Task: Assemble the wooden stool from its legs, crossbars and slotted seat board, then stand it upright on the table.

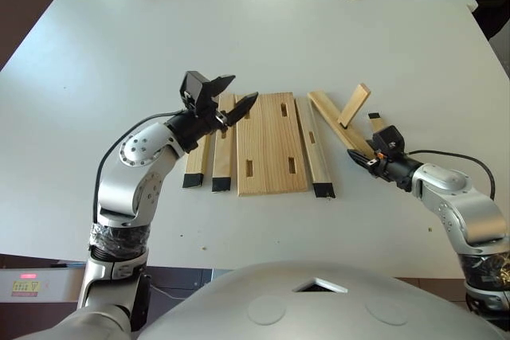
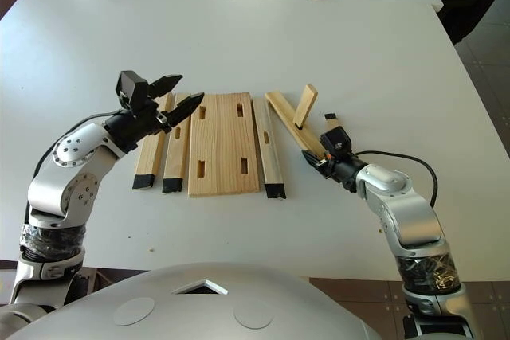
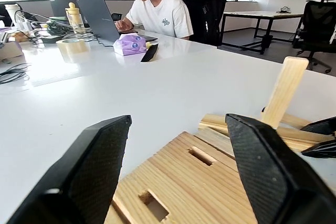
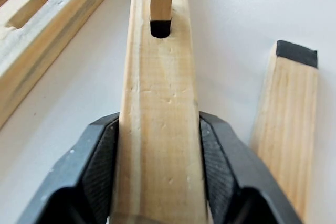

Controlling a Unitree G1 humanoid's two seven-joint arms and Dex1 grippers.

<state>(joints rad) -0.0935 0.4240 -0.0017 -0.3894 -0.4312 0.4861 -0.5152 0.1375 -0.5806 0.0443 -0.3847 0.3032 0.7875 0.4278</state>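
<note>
Head view. The seat board [image 1: 272, 142] lies flat mid-table, slots up, its long axis running from the robot outward. Two loose pieces lie parallel off its left edge: the outer left leg [image 1: 197, 166] and the inner left leg [image 1: 223, 157], the latter just beside the board. The right-hand leg [image 1: 313, 147] lies along the board's other edge. Farther right the held leg [image 1: 328, 109] lies at an angle, with a crossbar [image 1: 355, 105] rising tilted from its slot. The right gripper [image 1: 365, 151] is at that leg's near end. The left gripper [image 1: 245, 87] hovers above the board's far-left corner, holding nothing.

Left wrist view. Both fingers [image 3: 89, 177] are spread wide, and the board's slotted face shows low between them. So the board lies below the fingertips and runs back toward the robot. The crossbar stands beyond it.

Right wrist view. The pads [image 4: 102, 166] pinch the held leg across its width. The crossbar end is seated in the slot just ahead. A black-tipped piece [image 4: 286, 119] lies near, apart from the held leg.

Judgement: the left arm is nearer the board. The gap between the fingers looks narrower than the board's face, so a grip probably has to come over an edge. The sub-assembly is in the right arm's grasp.
</note>
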